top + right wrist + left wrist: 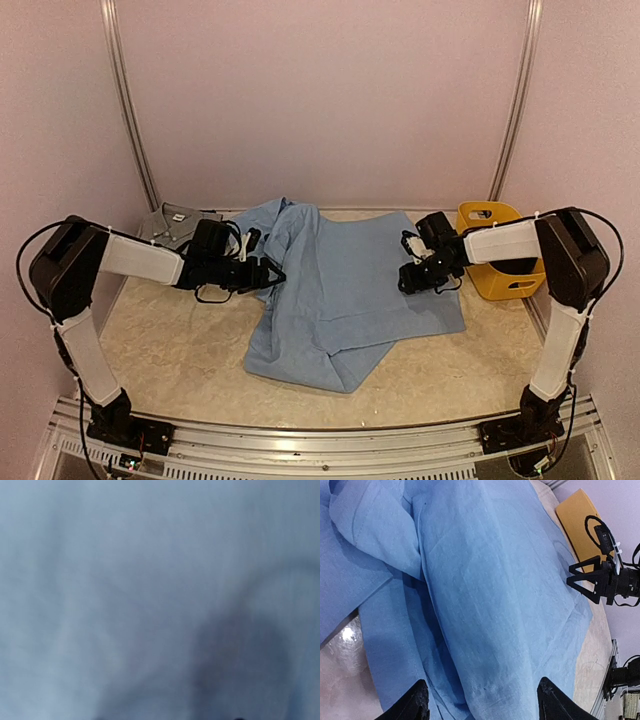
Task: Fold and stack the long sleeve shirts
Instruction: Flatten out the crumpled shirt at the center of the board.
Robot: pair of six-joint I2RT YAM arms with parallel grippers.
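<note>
Blue shirt (350, 290) spread mid-table, left side bunched. Left gripper (481, 690) fingers spread over cloth, nothing held. Finger state of right gripper (408, 278): part open. Risk — several layers pinched together, fold dragged crooked.

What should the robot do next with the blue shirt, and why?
Probably lower the left gripper and pinch the bunched fold of the blue shirt beneath it. Its fingers hang open above that cloth, holding nothing, while the right gripper sits open over the shirt's other side, so folding needs a grip first.
</note>
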